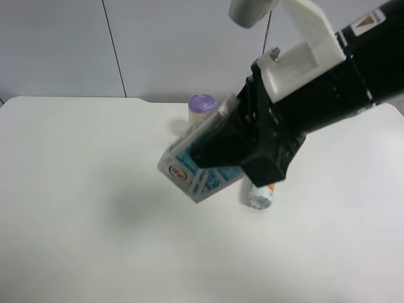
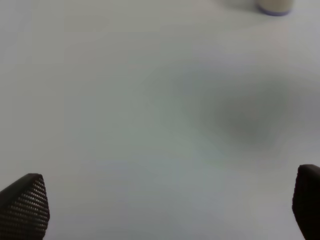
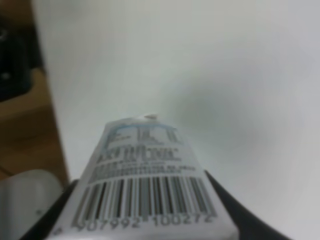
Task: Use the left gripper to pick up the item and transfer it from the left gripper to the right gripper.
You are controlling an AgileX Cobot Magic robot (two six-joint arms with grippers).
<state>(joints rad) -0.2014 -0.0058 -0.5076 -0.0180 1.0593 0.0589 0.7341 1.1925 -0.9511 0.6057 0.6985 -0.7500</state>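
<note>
The item [image 1: 188,172], a white-and-light-blue carton, hangs tilted in the air above the white table [image 1: 76,208]. My right gripper [image 1: 218,150], on the arm with the white bracket at the exterior high view's right, is shut on it. In the right wrist view the carton's barcode face [image 3: 145,195] fills the space between the two black fingers [image 3: 222,202]. My left gripper [image 2: 165,205] shows only in the left wrist view. It is open, its fingertips [image 2: 25,202] far apart over bare table with nothing between them.
A purple-topped cream cylinder [image 1: 202,105] stands behind the carton. A small white bottle [image 1: 260,196] lies on the table under the right arm. A small white container [image 2: 275,6] sits far off in the left wrist view. The table's edge and a brown surface [image 3: 30,135] show in the right wrist view.
</note>
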